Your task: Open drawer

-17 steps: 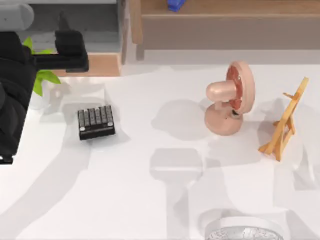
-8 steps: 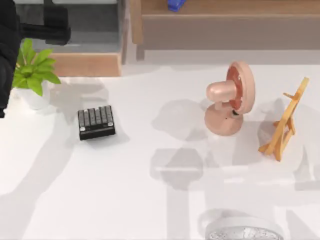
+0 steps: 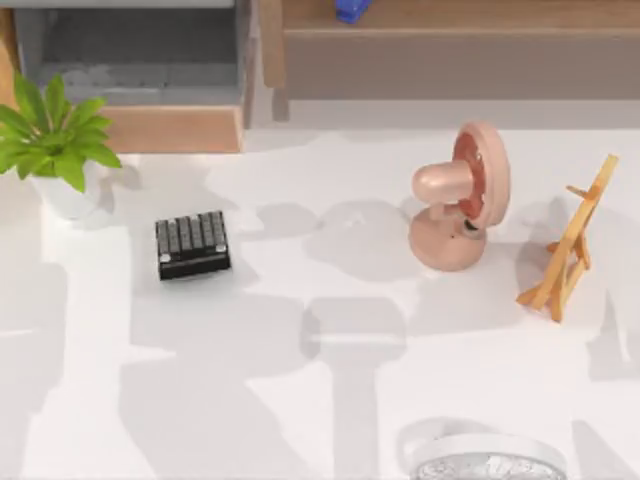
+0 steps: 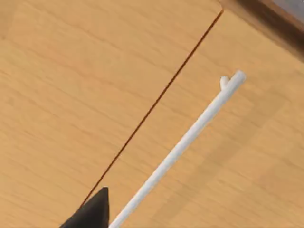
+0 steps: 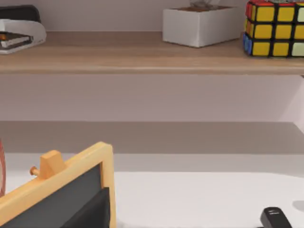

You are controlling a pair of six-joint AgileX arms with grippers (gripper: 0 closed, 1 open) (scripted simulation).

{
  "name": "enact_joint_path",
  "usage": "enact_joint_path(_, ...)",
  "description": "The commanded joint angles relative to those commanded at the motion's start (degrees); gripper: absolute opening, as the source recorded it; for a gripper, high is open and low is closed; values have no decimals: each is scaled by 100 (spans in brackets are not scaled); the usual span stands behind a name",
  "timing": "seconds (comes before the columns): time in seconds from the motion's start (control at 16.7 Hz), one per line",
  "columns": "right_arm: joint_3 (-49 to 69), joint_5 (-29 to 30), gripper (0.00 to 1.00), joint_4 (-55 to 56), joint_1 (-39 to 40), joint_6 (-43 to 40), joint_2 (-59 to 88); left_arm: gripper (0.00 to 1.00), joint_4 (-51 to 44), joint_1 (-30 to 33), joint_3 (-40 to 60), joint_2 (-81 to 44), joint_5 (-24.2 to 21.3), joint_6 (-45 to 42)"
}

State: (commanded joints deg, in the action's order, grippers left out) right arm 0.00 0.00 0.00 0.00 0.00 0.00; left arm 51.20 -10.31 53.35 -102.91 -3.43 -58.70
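Note:
An open grey compartment sits at the table's back left; the drawer, still shut, is off the top view's left edge. Up close in the left wrist view, the drawer's tan panel (image 4: 71, 95) carries a white bar handle (image 4: 190, 135) and a thin dark seam. A black tip of my left gripper (image 4: 92, 213) shows beside the handle's near end, apart from it. A black part of my right gripper (image 5: 90, 213) shows in front of a small chalkboard easel (image 5: 61, 185).
A potted plant (image 3: 55, 140) stands by the open compartment's left corner. A black keypad (image 3: 192, 244), a pink fan (image 3: 460, 195) and a wooden easel (image 3: 570, 245) stand on the white table. A brown shelf (image 3: 450, 50) runs along the back right. A white round object (image 3: 490, 458) lies at the front edge.
My left arm has drawn back off the top view's left edge, toward the drawer's handle, uncovering the plant. The drawer and the other objects have stayed put.

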Motion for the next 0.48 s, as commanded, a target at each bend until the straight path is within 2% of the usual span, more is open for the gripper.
enact_joint_path(0.24,0,0,100,0,0,0,0,100,879,-882,551,-1543,-1243,-1969)
enact_joint_path(0.48,0,0,100,0,0,0,0,100,1470,-1292,890,-2542,-2111,-3021)
